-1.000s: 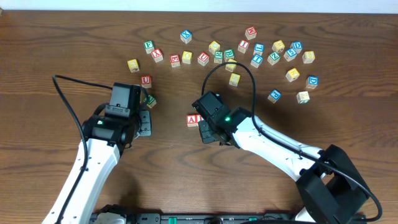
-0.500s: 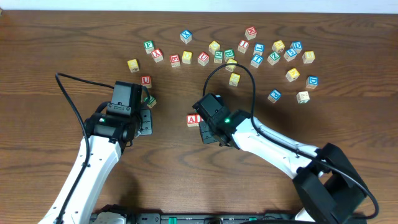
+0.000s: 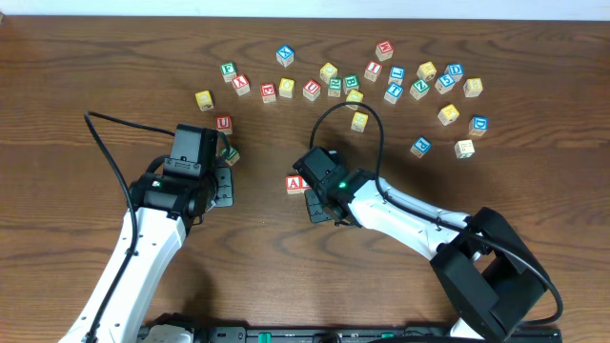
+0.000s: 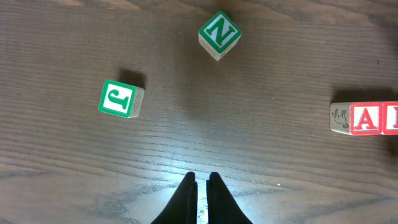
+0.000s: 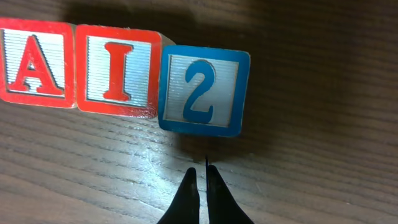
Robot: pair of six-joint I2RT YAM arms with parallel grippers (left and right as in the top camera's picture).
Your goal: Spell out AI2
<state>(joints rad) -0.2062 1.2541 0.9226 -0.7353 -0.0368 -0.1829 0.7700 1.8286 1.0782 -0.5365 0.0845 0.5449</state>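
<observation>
In the right wrist view a red A block [image 5: 31,62], a red I block [image 5: 115,71] and a blue 2 block [image 5: 202,93] lie side by side in a row, touching. The 2 block sits slightly lower than the other two. My right gripper [image 5: 202,177] is shut and empty, just in front of the 2 block and not touching it. In the overhead view only the A block [image 3: 296,184] and part of the I block show; the right wrist hides the rest. My left gripper [image 4: 200,180] is shut and empty over bare table, left of the row [image 3: 221,187].
A green J block [image 4: 118,98] and a green N block [image 4: 219,34] lie ahead of the left gripper. A red U block [image 3: 223,123] lies beyond them. Several loose letter blocks are scattered across the back of the table [image 3: 381,81].
The right wrist has come down slightly near the row and its cable loop has moved. The left arm has barely moved.
</observation>
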